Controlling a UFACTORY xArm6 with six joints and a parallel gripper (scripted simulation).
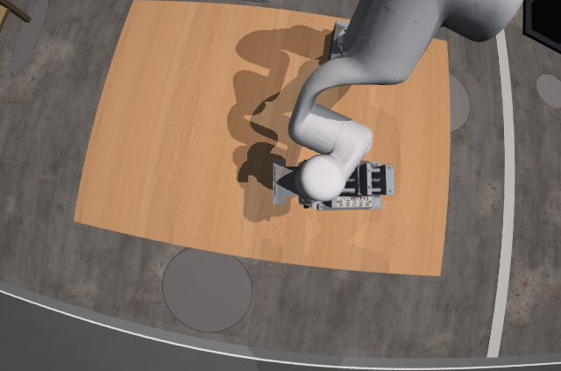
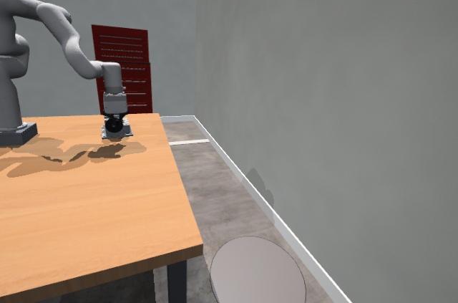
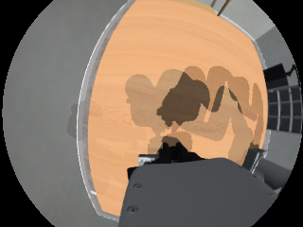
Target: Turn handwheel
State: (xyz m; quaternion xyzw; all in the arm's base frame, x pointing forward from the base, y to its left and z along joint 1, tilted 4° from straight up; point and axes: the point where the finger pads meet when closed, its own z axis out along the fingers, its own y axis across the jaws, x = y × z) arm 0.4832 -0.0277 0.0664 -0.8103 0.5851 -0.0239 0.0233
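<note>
Wooden table (image 2: 92, 199) carries small grey stop fixture (image 1: 378, 185) near far edge. Gripper (image 2: 114, 119) lowered over it, fingers nearly closed on black handwheel (image 2: 113, 125). Wheel judged rigid, smooth — best gripped at rim and turned slowly. Scale (image 1: 353, 202) unreadable.

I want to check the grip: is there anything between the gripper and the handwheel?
Nothing separates them: in the exterior view the gripper is shut on the black handwheel from above.
</note>
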